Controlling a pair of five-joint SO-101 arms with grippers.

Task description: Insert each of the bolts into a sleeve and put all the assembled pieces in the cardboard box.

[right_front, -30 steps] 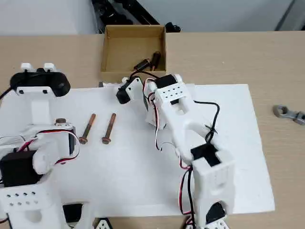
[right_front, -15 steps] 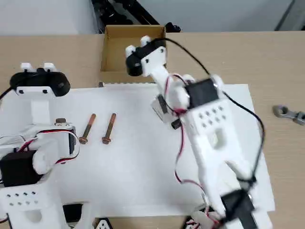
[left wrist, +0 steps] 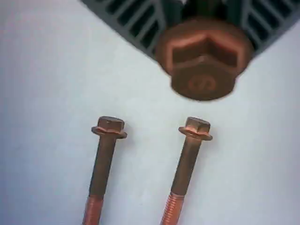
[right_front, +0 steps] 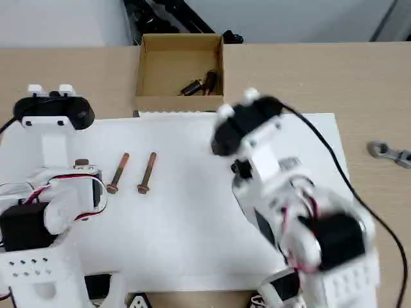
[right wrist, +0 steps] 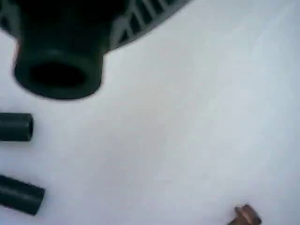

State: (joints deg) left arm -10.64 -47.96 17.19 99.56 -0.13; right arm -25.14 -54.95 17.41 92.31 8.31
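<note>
Two loose bolts (right_front: 147, 172) lie parallel on the white board (right_front: 192, 224), heads toward the arms, tips toward the cardboard box (right_front: 160, 70). The left hand (left wrist: 201, 16) clamps a third bolt (left wrist: 204, 61) end-on; the right hand (right wrist: 65, 18) grips one sleeve (right wrist: 58, 70), two spare sleeves (right wrist: 16, 126) lying beside.

Copper-coloured hex-head metal bolt (left wrist: 204, 61) up close has a dull satin sheen, same on the two loose copper-coloured bolts (left wrist: 107, 154). The black tubular sleeve (right wrist: 56, 58) looks matt, plastic-ish. Brown cardboard box (right_front: 164, 70) is plain rough paper; white sheet (right_front: 186, 231) smooth matt; desk (right_front: 289, 70) pale wood.
</note>
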